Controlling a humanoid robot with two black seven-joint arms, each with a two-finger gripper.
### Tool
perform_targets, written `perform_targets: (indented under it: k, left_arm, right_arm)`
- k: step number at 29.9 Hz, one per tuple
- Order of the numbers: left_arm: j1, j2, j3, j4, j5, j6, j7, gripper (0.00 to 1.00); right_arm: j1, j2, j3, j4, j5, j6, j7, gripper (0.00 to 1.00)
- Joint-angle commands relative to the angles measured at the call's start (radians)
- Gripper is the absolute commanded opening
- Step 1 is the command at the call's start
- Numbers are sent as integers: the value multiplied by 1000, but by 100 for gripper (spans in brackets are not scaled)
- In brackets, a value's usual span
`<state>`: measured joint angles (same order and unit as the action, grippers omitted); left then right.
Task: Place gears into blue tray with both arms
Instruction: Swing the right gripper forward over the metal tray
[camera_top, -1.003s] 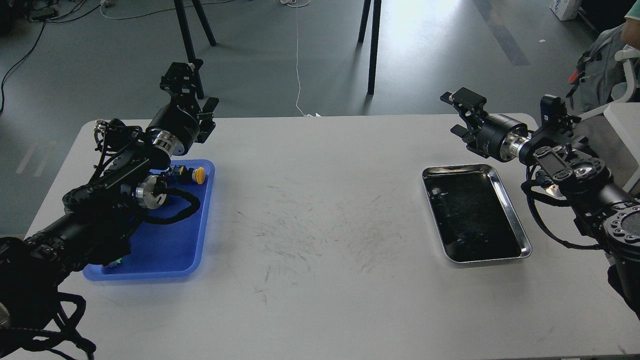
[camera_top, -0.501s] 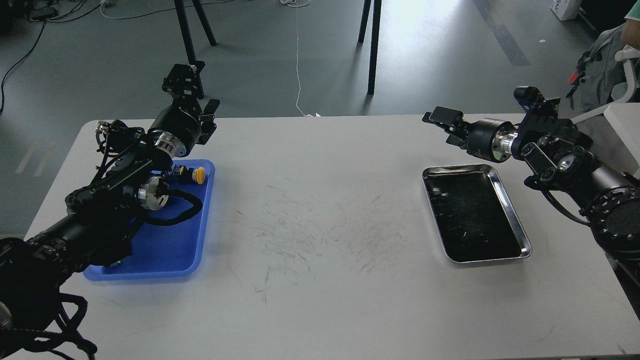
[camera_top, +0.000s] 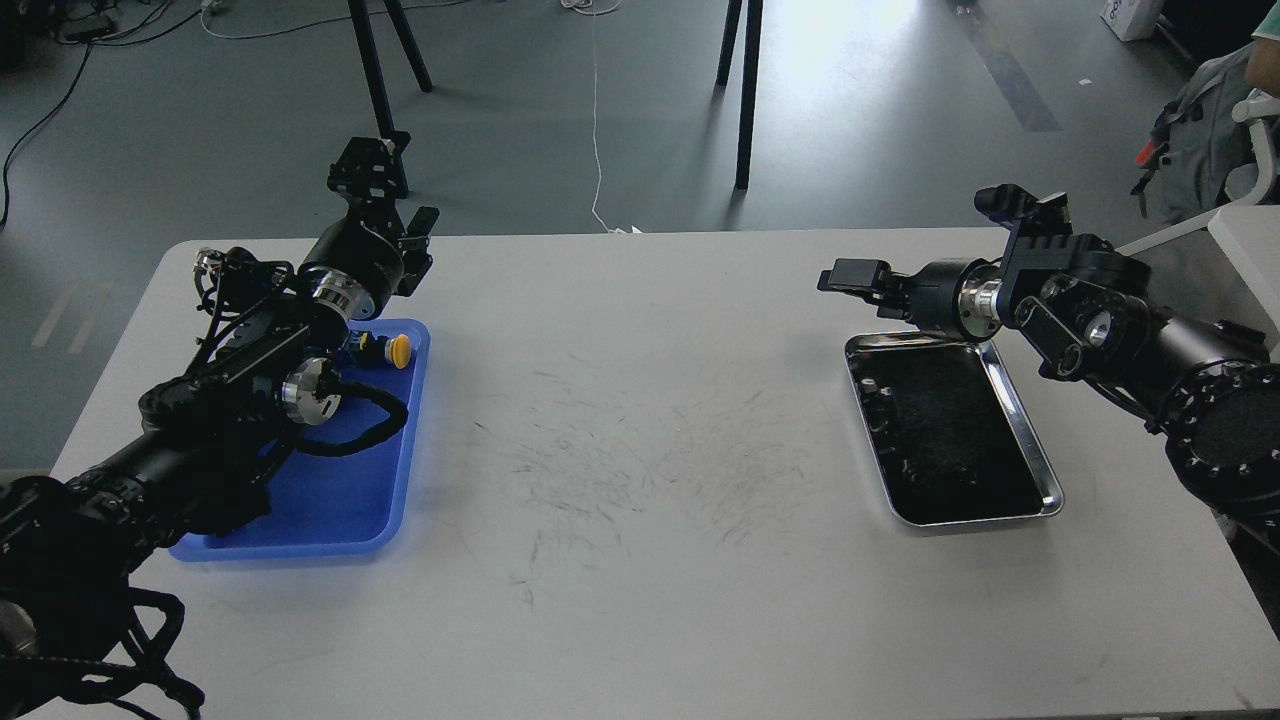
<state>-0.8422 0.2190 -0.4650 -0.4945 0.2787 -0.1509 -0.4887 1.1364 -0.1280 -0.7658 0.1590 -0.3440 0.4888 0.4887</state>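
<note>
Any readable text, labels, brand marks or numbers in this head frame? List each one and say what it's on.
No text can be read anywhere in this frame.
White box on the floor, far right corner: a bluish mark on its side, too small and blurred to read.
Blue tray, steel tray, table: no labels or print visible; the table carries only dark scuff marks.
Both arms: no legible marking.
</note>
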Motion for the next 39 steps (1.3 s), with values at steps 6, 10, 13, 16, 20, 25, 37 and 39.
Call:
perform_targets:
  k: [6,10,13,16,20,25,37,39]
  left_arm:
    - [0,-15,0,1,1,-1,0,98]
    - [0,-18,0,1,1,-1,0,98]
    - [0,-18,0,2,1,-1,0,98]
    - [0,-20,0,17,1,-4,0,98]
    - [0,-20,2,30,4,-7,0,98]
    - [2,-18,2,31,5,-9,0,98]
    - [12,-18,5,31,8,-7,0,98]
    - [14,-17,5,31,8,-9,0,98]
  right_arm:
    - [94,-27,-4,163,-113,0,0,98]
    - [169,-91,-4,330,-133,0,0,98]
    - [221,-149,-3,440,-144,0,0,98]
    - [247,-185,-3,499,-154,0,0,98]
    - [252,-226,-4,527,-202,0,0,98]
    - [264,-292,-4,573,-319,0,0,98]
    - [298,-335,-3,665,-562,0,0,98]
    - [298,-337,-3,683,-589,0,0,97]
